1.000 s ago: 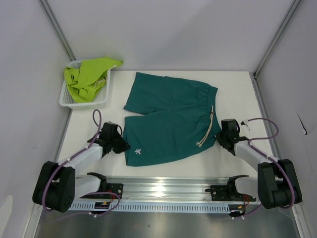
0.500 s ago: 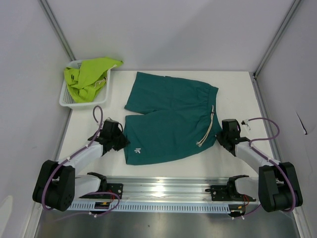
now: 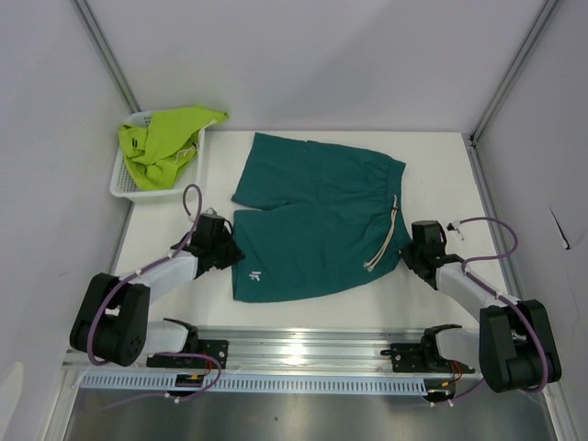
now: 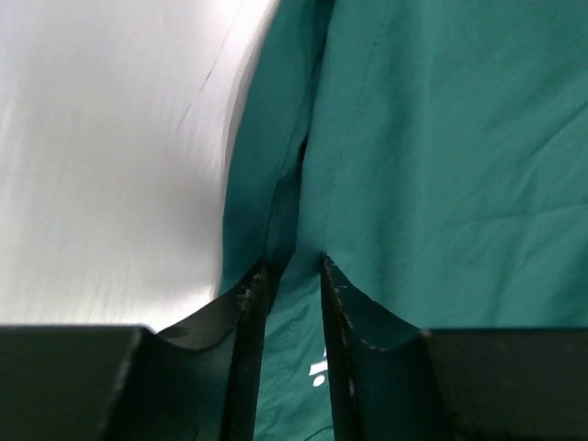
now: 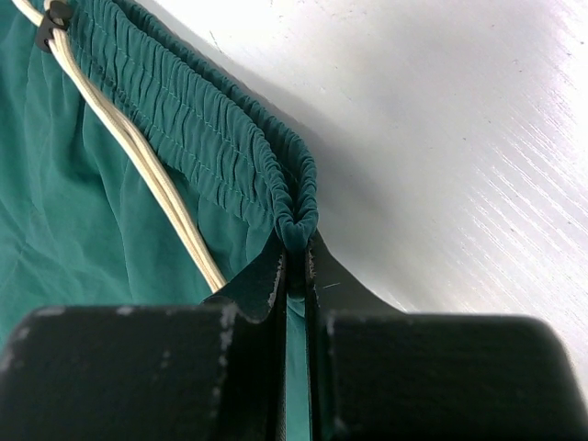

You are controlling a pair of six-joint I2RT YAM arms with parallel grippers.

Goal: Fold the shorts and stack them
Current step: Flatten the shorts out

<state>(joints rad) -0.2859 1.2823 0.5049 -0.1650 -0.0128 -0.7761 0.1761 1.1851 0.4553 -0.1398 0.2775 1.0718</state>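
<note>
The teal shorts [image 3: 317, 220] lie spread on the table [image 3: 436, 175], right gripper [image 5: 296, 262] pinched tight on their waistband's near end, left gripper [image 4: 294, 276] fingers apart astride the left hem, lime shorts [image 3: 165, 138] in the far-left basket [image 3: 118, 184].

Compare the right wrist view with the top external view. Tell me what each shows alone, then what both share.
Right wrist only: the grip itself, the gathered waistband pinched between the fingers of the shut right gripper. Top external only: the lime shorts draped over the white basket, and the left gripper at a leg hem. Both: the teal shorts, their pale drawstring and the white table.
</note>
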